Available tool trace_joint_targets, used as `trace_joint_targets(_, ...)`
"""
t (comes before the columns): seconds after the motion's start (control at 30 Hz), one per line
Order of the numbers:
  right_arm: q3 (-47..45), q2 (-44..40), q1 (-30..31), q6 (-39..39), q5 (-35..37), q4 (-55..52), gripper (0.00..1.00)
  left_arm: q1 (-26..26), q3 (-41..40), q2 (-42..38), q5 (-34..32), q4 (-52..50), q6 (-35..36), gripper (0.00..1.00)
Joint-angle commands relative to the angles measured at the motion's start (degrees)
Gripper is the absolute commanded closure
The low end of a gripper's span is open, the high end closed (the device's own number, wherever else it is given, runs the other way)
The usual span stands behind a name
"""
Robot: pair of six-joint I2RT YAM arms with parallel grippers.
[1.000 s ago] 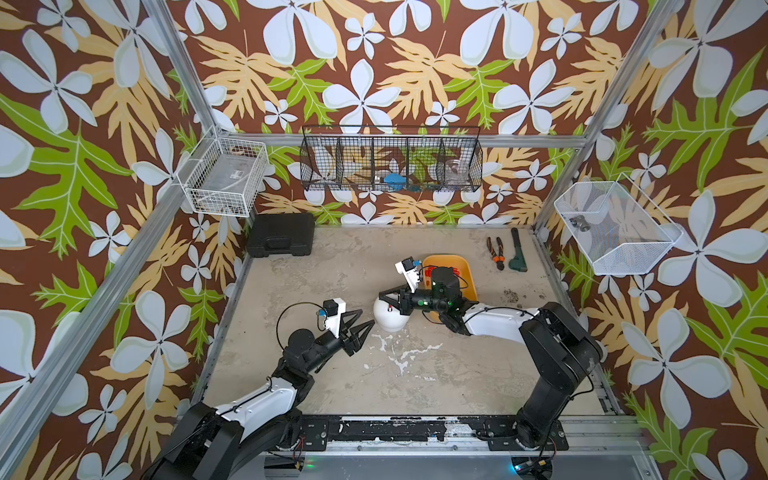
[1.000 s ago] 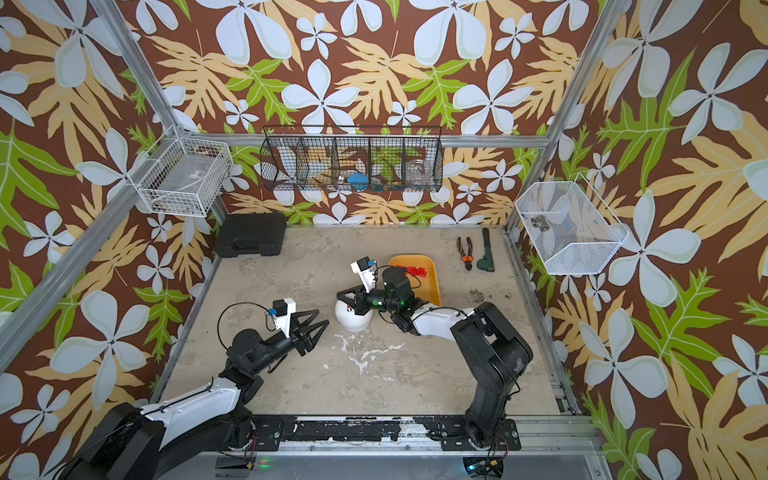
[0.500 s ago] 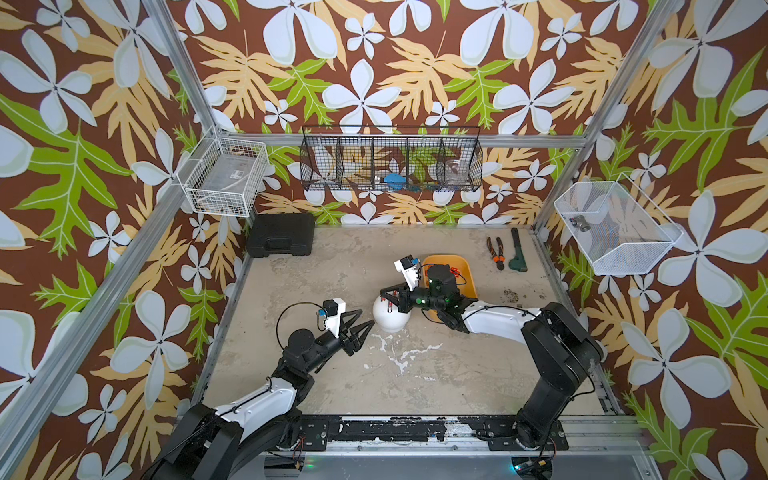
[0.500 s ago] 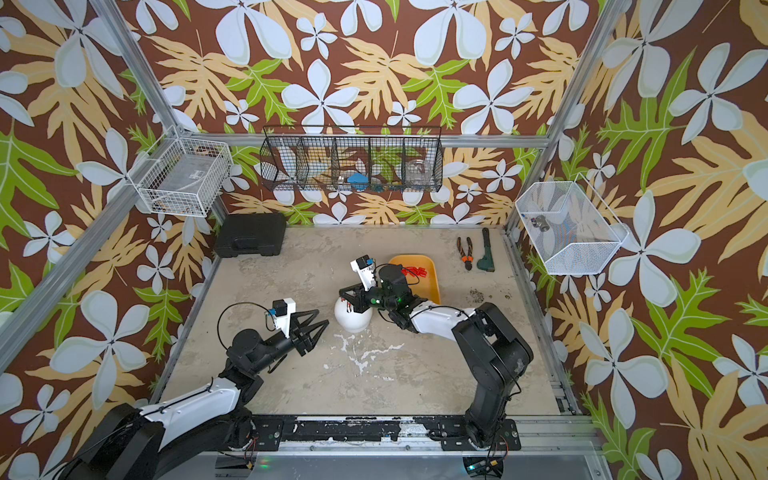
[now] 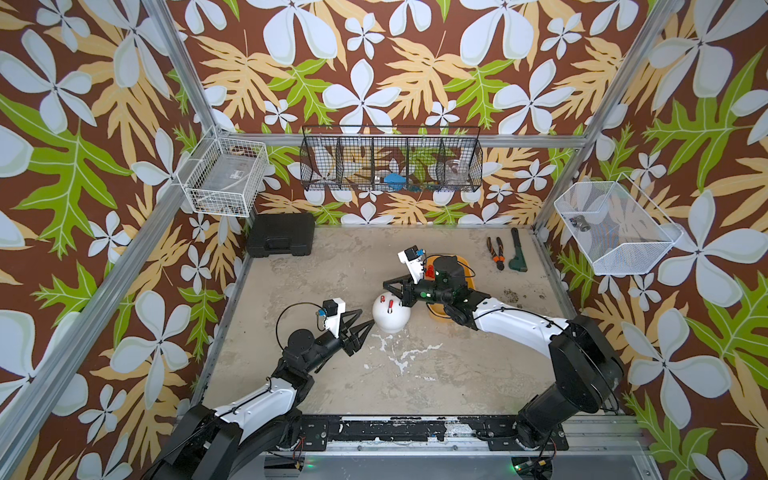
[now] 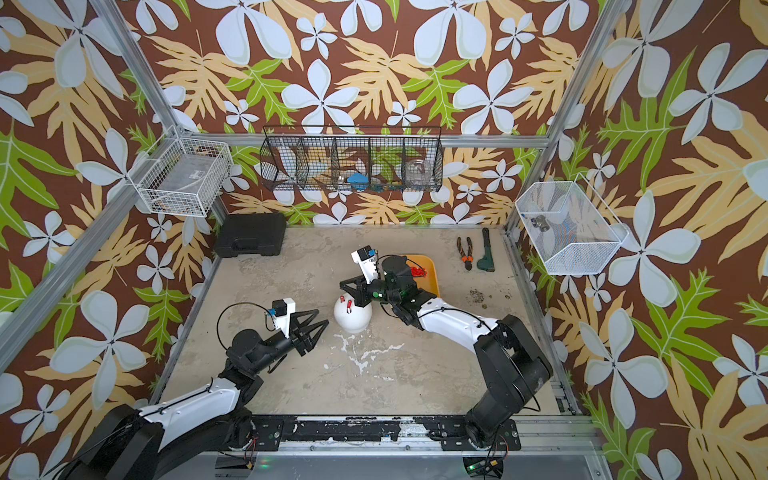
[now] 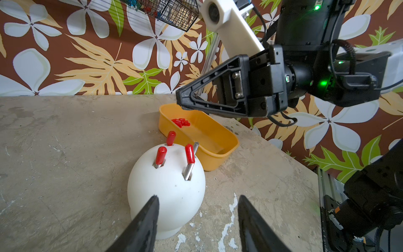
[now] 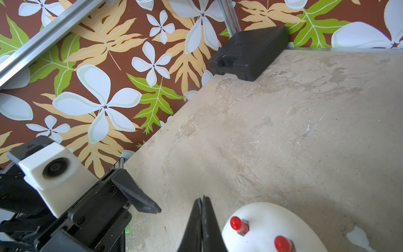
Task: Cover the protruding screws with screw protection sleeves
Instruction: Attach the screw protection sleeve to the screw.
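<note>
Step in hand: capping the last screw. On the white dome [image 7: 166, 189], mid-table, three screws wear red sleeves [image 7: 161, 155]. The fourth screw [image 7: 195, 148] stands bare on the dome's far right side, close behind a capped one. The nearer right sleeve [image 7: 189, 153] sits high, with bare thread showing below it, so I judge it only part seated. The yellow tray [image 7: 218, 152] lies just beside the dome on its far right, with a small heap of spare sleeves [image 7: 181, 122] in it. My right gripper [image 8: 202, 199] hangs over the dome's far edge with its jaws pressed together and nothing between them. It touches nothing that I can see, so I read this as the gap between one placement and the next fetch. My left gripper [image 7: 197, 199] is about half open at the dome's near left side, both fingertips pointing at its flank and holding nothing. Whether a fingertip rests on the dome I cannot tell. Next move, as I judge it, is to swing the right gripper back over the tray, part the jaws and pinch one sleeve off the heap with its open end down. The sleeve then has to line up squarely over the bare screw — clearance is tight, with the capped neighbour right alongside. The left could steady the dome during the push.
</note>
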Motion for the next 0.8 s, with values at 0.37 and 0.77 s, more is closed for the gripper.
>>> trace_joint_targets(0.37, 7.08, -4.62, -4.67, 5.66, -4.91, -41.62, 0.03, 0.02, 0.46, -0.43, -0.57, -0.28, 0.89, 0.41)
trace_joint_targets(0.77, 3.42, -0.39, -4.32, 14.63, -15.27, -33.71, 0.09, -0.01, 0.46, -0.74, -0.12, -0.57, 0.94, 0.41)
